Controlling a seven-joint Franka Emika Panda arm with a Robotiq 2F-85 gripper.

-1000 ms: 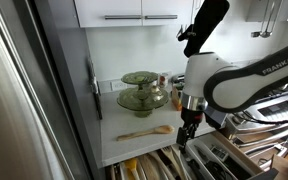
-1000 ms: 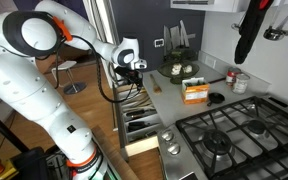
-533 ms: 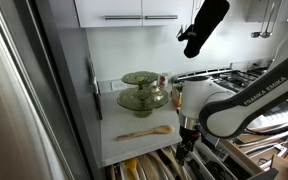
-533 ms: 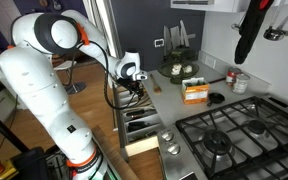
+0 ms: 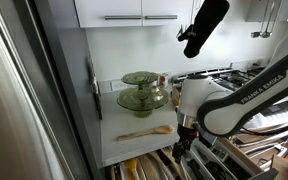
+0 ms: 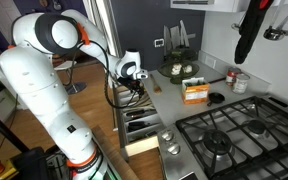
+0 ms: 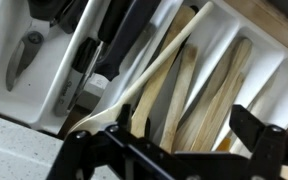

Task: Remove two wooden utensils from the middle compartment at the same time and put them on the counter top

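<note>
The two wooden utensils (image 7: 199,100) lie side by side with other pale wooden pieces in the middle compartment (image 7: 246,62) of the open drawer's white tray. A long pale handle (image 7: 149,78) lies slanted across that slot. My gripper (image 7: 189,135) is open just above the utensils, with one dark finger on each side of them and nothing held. In both exterior views my gripper (image 5: 183,148) (image 6: 134,86) hangs low over the open drawer (image 6: 139,122), beside the white counter top (image 5: 122,118).
A slim wooden spoon (image 5: 145,132) lies on the counter. Stacked green glass bowls (image 5: 142,97) stand behind it. Neighbouring tray slots hold dark-handled tools (image 7: 119,45) and a metal utensil (image 7: 26,55). A steel gas hob (image 6: 234,135) and an orange box (image 6: 195,93) are further along.
My gripper has come down closer to the drawer over the last second. In the last half second it has hardly moved. The utensils have not moved.
</note>
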